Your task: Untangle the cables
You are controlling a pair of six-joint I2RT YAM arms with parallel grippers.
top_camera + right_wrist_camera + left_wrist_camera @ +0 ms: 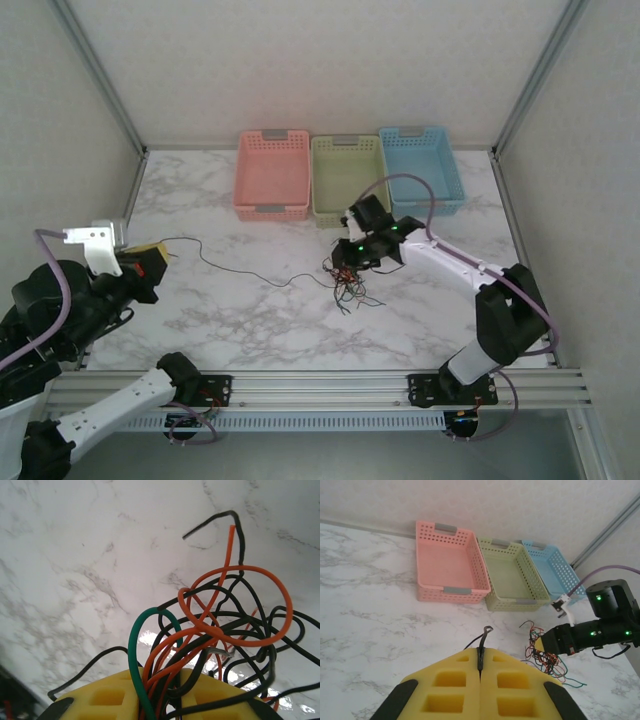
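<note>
**Untangling, separation step.** The left claw [480, 666] is fully closed, its yellow pads pinching one end of a single black cable [481, 642]. In the top view it sits at the 9 o'clock edge of the worktop [250, 325]. From there the black cable runs slack across the marble toward 3 o'clock and enters the tangle [347, 283], which lies just right of the worktop's centre. The right claw [167, 696] is nearly closed on the tangle: green, orange and black cables are bunched between its pads, and loose loops fan out beyond them toward 1 o'clock in the wrist view. The pink basket [271, 209], green basket [322, 180] and blue basket [455, 180] stand in a row at 12 o'clock with nothing visible inside.

Judged step: one cable is being drawn out of the knot while the other arm anchors the rest. The black cable's far end appears still caught, so the task looks early. The next move probably calls for a steady pull toward 9 o'clock while the right claw lets go and regrasps. If the tangle drags along, the right claw would need to regrasp once more.
</note>
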